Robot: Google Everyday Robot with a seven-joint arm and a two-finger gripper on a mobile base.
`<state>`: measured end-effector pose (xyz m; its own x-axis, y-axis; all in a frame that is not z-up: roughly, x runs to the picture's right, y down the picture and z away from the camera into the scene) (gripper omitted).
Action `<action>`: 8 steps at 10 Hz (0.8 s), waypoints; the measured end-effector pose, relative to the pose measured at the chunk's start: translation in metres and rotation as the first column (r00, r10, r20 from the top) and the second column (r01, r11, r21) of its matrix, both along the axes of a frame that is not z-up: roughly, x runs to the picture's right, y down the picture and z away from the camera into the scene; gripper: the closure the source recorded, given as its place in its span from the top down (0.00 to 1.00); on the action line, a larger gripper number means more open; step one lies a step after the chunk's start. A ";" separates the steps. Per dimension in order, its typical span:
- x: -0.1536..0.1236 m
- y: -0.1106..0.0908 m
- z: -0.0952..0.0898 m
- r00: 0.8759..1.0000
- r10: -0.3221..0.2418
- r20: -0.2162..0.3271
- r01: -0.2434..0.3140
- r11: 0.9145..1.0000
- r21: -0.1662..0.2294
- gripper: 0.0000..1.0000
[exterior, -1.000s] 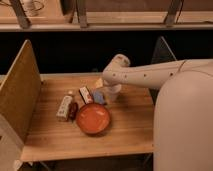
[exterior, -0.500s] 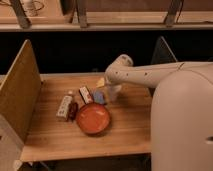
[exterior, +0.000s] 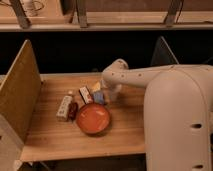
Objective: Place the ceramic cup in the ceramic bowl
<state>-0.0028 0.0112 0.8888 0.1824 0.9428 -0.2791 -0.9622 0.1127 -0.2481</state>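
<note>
The orange-red ceramic bowl (exterior: 93, 119) sits on the wooden table (exterior: 60, 142), near the middle front. My arm reaches in from the right and bends down at the wrist. The gripper (exterior: 110, 89) hangs just behind and to the right of the bowl, mostly hidden by the wrist. A pale shape at the gripper's lower end looks like the ceramic cup (exterior: 114, 95), standing at table level beside a small blue block (exterior: 99, 97). I cannot tell whether the gripper touches the cup.
A white packet (exterior: 64, 107) and a dark red item (exterior: 73, 111) lie left of the bowl. A snack packet (exterior: 85, 94) lies behind it. Tall side panels (exterior: 20, 95) flank the table. My white body (exterior: 177, 125) fills the right.
The wrist has shifted slightly over the cup. The bowl and the other items have not moved.
</note>
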 end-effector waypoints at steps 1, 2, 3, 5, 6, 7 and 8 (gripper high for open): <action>0.002 0.006 0.005 1.000 0.013 -0.005 -0.013 1.000 -0.019 0.63; 0.009 0.009 0.008 0.999 0.035 -0.016 -0.035 0.999 -0.032 0.51; 0.014 0.010 0.009 0.998 0.056 -0.021 -0.057 0.998 -0.041 0.43; 0.027 0.009 0.008 0.992 0.120 -0.025 -0.122 0.991 -0.050 0.20; 0.034 0.006 0.007 0.989 0.145 -0.029 -0.146 0.988 -0.044 0.11; 0.043 -0.001 0.003 0.985 0.169 -0.036 -0.170 0.985 -0.028 0.04; 0.057 -0.014 -0.006 0.982 0.185 -0.049 -0.184 0.983 0.015 0.00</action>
